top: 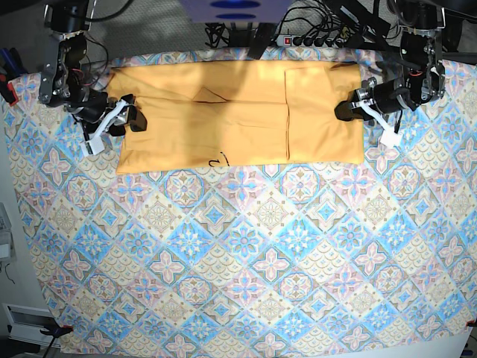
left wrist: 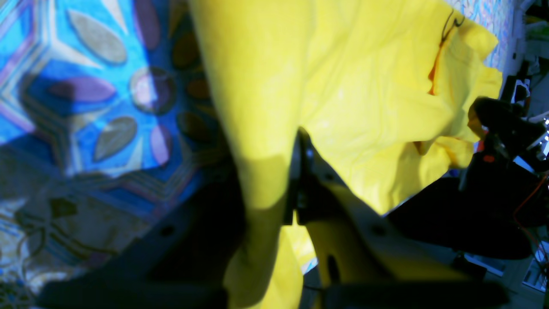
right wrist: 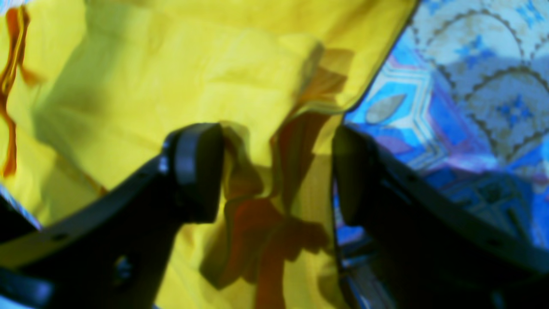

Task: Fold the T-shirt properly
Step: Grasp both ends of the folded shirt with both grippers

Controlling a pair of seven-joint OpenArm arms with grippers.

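So, T-shirt (top: 179,138): long strip, probably mid-fold
left claw (left wrist: 272,171): pinching shirt, right end
right claw (right wrist: 279,174): spread, left end
next: likely pinch there

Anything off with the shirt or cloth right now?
The T-shirt looks rumpled: bunched, overlapping folds at its end between the right fingers. No spill or damage visible on the tablecloth.

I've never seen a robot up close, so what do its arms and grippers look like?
Two jointed arms, mostly black, with light silvery parts. Each ends in a black two-fingered gripper, left and right. A thin red cable shows beside the right arm.
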